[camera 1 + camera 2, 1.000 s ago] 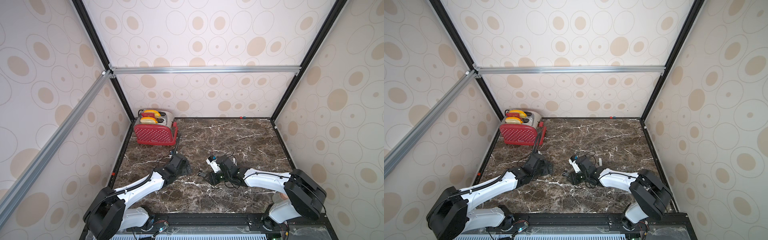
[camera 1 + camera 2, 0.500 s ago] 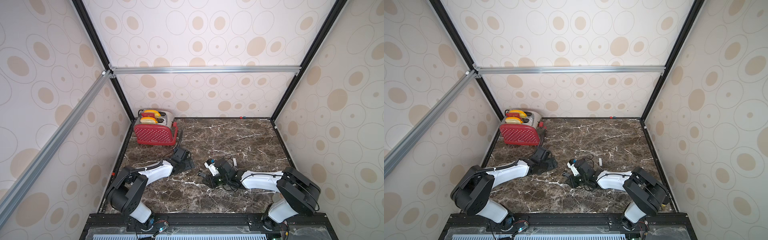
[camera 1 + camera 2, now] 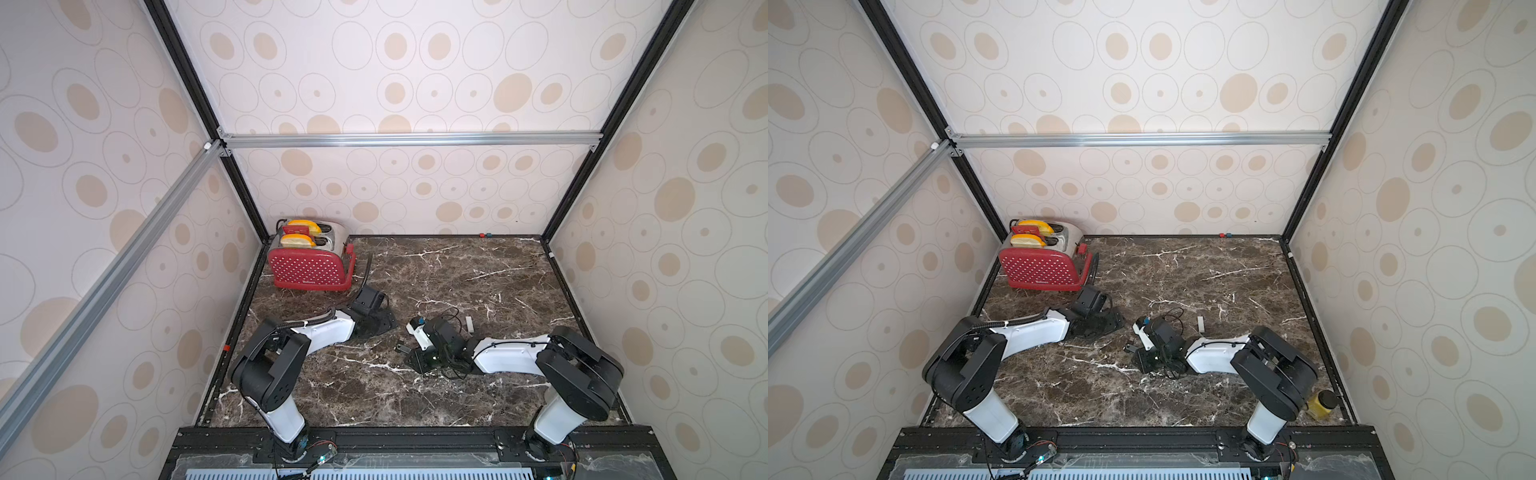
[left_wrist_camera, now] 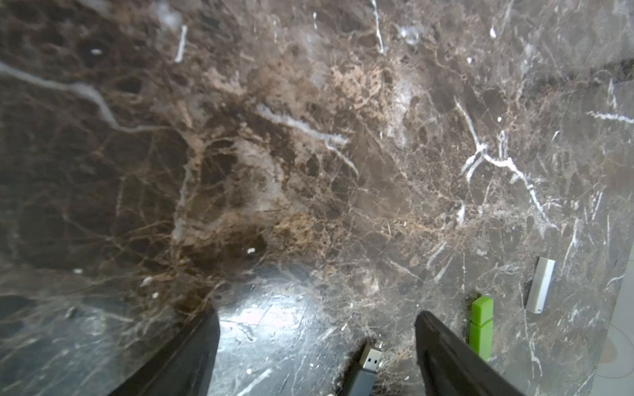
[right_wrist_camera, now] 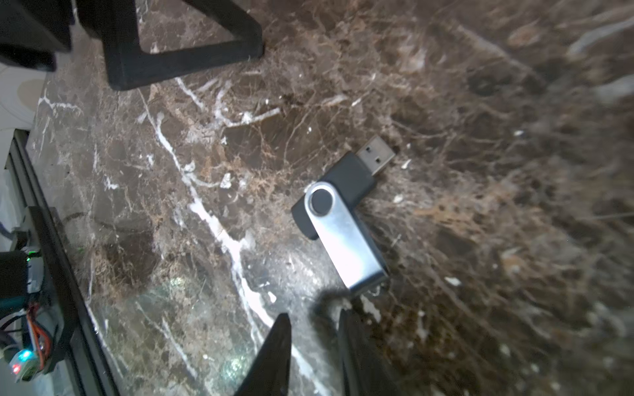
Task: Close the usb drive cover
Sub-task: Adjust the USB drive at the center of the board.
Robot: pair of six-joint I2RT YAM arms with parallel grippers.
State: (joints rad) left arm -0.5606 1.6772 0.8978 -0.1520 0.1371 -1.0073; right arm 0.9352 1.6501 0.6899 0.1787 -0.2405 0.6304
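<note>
The usb drive (image 5: 343, 192) lies flat on the marble, a black body with its metal plug (image 5: 376, 156) bare. Its silver swivel cover (image 5: 348, 243) is swung out to the side, roughly crosswise to the body. My right gripper (image 5: 314, 317) sits low just behind the cover's free end, jaws a narrow gap apart with nothing between them. My left gripper (image 4: 317, 319) is open wide, and the plug (image 4: 370, 358) shows between its fingers near one of them. In both top views the drive (image 3: 401, 345) (image 3: 1130, 345) lies between the two grippers.
A green capped drive (image 4: 482, 325) and a small white stick (image 4: 542, 289) lie just outside the left fingers. A red toaster (image 3: 309, 259) stands in the back left corner, and a yellow jar (image 3: 1320, 405) stands by the right arm's base. Loose cables hang round the right wrist (image 3: 451, 365).
The left arm's elbow has folded back toward its base and its gripper has drifted slightly to the right. The right jaws have narrowed. The drive has not moved.
</note>
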